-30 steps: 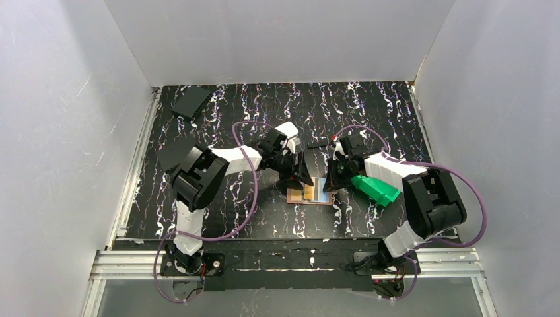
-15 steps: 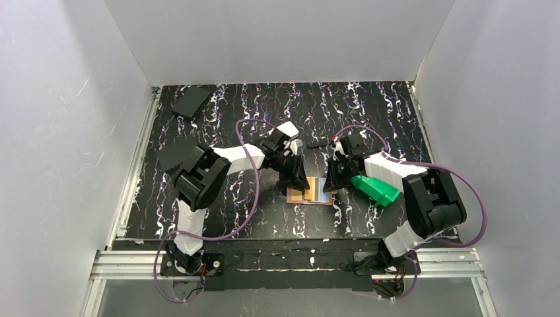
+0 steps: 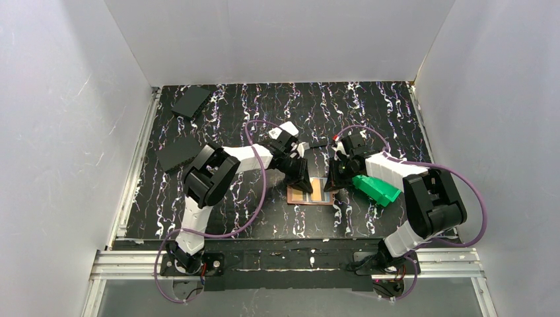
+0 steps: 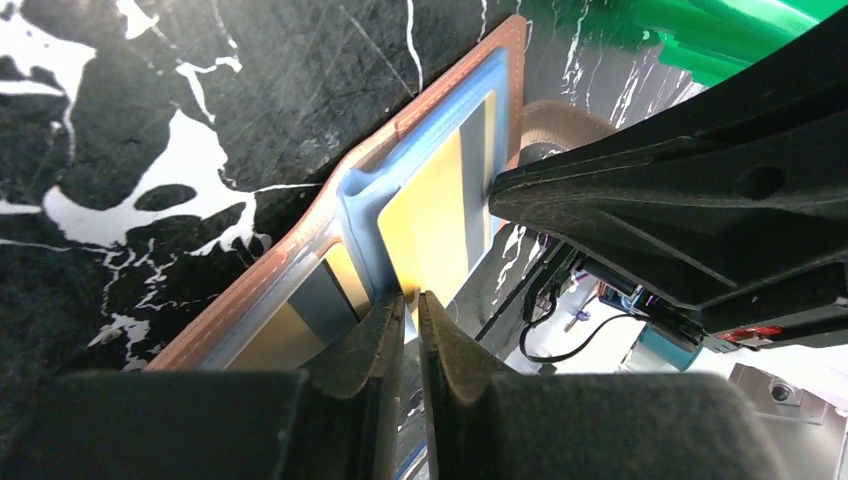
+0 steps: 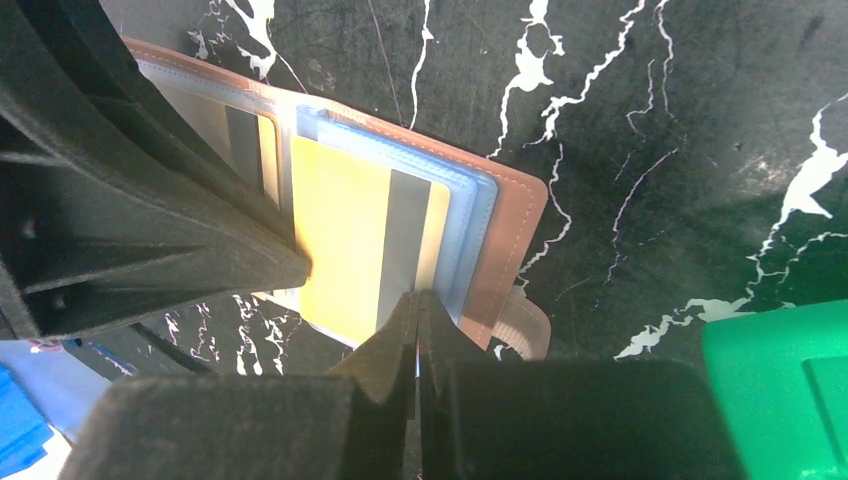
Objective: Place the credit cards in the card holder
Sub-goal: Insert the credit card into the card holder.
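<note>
The card holder [image 3: 310,195] lies open on the table, orange-brown with light-blue inner panels [image 4: 360,200]. A yellow card with a grey stripe [image 4: 430,220] sits in its blue pocket and sticks out toward the near edge; it also shows in the right wrist view [image 5: 340,240]. My left gripper [image 4: 410,300] has its jaws almost together, tips at the pocket's edge, with nothing visibly between them. My right gripper [image 5: 417,295] is shut, tips against the card's near edge beside the snap tab [image 5: 525,330]. Both grippers [image 3: 300,177] [image 3: 333,181] flank the holder.
A green plastic bin [image 3: 375,188] lies just right of the holder, under my right arm. Two dark flat rectangles lie at the far left [image 3: 191,101] and left [image 3: 178,153]. A small black piece [image 3: 318,142] lies behind the grippers. White walls enclose the table.
My left gripper has closed over the holder's left half. The yellow card shows farther right from above. The right arm has hardly moved.
</note>
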